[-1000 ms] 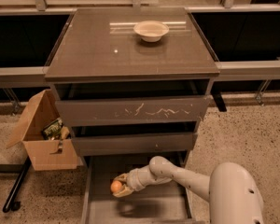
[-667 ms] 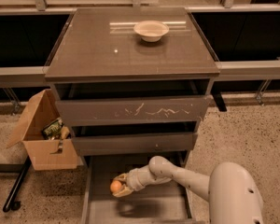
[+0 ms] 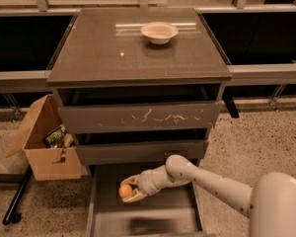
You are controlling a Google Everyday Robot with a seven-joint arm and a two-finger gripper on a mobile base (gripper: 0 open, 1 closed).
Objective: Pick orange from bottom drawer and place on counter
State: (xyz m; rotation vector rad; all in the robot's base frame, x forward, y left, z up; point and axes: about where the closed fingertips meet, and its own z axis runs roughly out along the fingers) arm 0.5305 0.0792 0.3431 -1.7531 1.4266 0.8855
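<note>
The orange point(image 3: 125, 190) is a small round fruit inside the open bottom drawer point(image 3: 153, 218), near its left back part. My gripper point(image 3: 128, 189) reaches into the drawer from the right, and its cream fingers point(image 3: 133, 198) sit around the orange, one behind it and one in front. The arm point(image 3: 212, 181) runs from the lower right corner into the drawer. The counter point(image 3: 98, 53) is the glossy grey-brown cabinet top above.
A cream bowl point(image 3: 159, 32) stands on the counter's back right. The drawer with the white-scratched front point(image 3: 138, 117) and another drawer point(image 3: 140, 151) overhang the bottom one. An open cardboard box point(image 3: 44, 147) with items stands on the floor at the left.
</note>
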